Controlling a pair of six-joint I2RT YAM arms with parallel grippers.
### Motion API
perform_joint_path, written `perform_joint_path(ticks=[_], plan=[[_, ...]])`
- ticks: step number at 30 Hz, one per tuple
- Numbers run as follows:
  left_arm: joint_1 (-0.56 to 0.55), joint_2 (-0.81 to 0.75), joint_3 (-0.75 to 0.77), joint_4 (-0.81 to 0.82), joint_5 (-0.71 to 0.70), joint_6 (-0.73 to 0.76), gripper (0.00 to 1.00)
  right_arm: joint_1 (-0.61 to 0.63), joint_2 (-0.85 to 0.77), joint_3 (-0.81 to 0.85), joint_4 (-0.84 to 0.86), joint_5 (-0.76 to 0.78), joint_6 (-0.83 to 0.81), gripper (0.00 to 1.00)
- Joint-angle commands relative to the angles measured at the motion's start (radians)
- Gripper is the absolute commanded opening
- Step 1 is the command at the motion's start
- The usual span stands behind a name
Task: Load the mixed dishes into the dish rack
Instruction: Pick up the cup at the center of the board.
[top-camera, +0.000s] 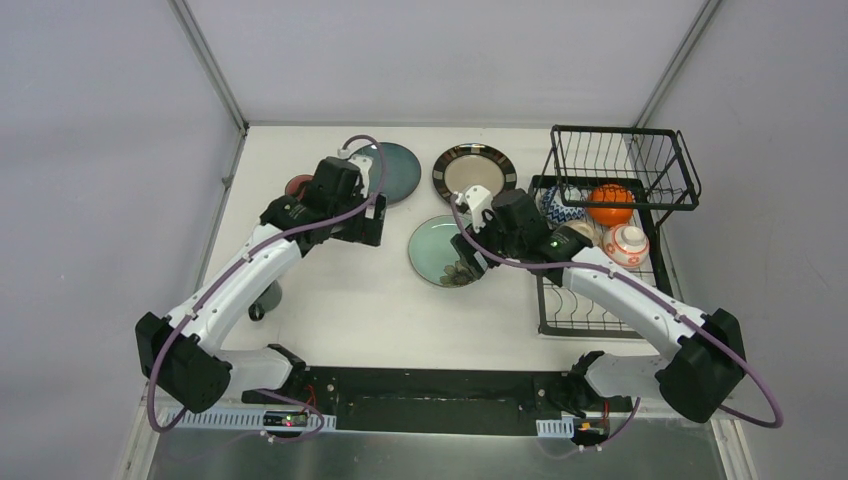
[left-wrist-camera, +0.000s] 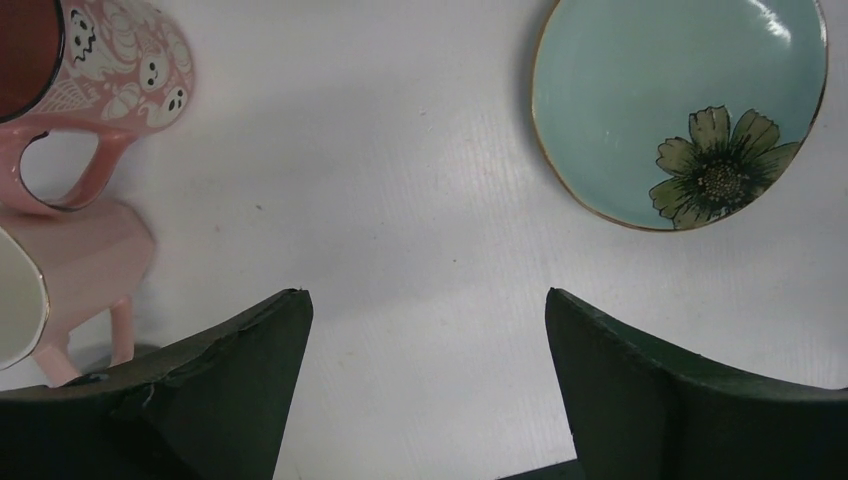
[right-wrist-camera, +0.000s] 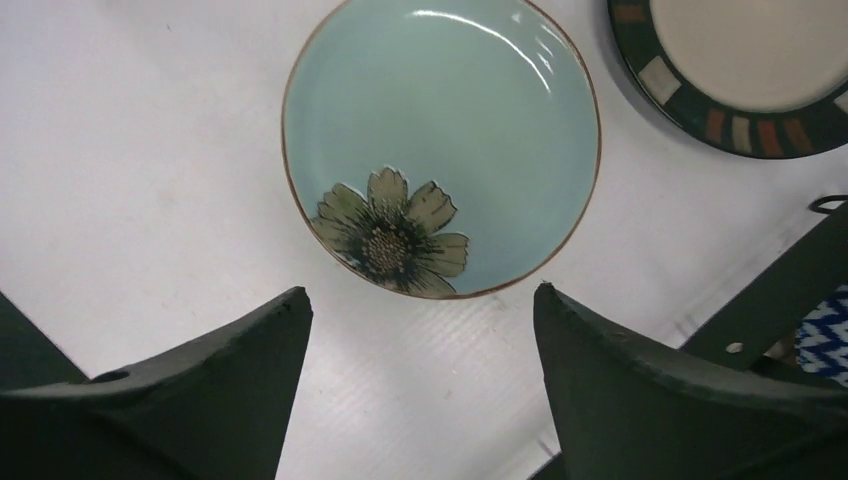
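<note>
Our 2 arms, left arm and right arm in white shells, black blocky joints, purple cables looping alongside, green light at our right wrist, left gripper and right gripper with dark matte wedge fingers.

You are working in a robotics lab cell: a white tabletop walled left, right and far by plain grey panels on metal posts, the cabled left arm and right arm bolted to a black base plate at the near edge, a wire dish rack staged far right.
</note>
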Motion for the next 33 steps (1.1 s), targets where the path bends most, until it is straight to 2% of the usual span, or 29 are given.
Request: perform_joint_path(ticks=[1, 4, 7, 11, 18, 23, 33], plan=[[0.021, 0.054, 0.094, 0.002, 0.025, -0.052, 0.9, 0.005, -0.037, -0.014, 0.163, -0.023, 0.107, 0.98], [0.062, 0.094, 0.163, -0.041, -0.045, -0.032, 0.88, 0.005, -0.04, -0.018, 0.194, -0.017, 0.16, 1.0], [0.115, 0.115, 0.205, -0.043, -0.117, 0.001, 0.87, 0.003, -0.03, -0.001, 0.2, 0.094, 0.315, 1.0], [0.211, 0.174, 0.265, -0.022, -0.105, 0.035, 0.82, -0.001, 0.001, 0.047, 0.137, 0.177, 0.406, 1.0], [0.335, 0.335, 0.364, -0.015, -0.023, 0.071, 0.71, -0.006, 0.017, 0.075, 0.117, 0.105, 0.411, 1.0], [0.418, 0.438, 0.43, -0.015, 0.065, 0.09, 0.64, -0.006, -0.022, 0.027, 0.175, 0.035, 0.403, 1.0], [0.465, 0.603, 0.53, -0.035, 0.129, 0.124, 0.56, -0.006, -0.074, -0.004, 0.216, 0.05, 0.375, 0.98]])
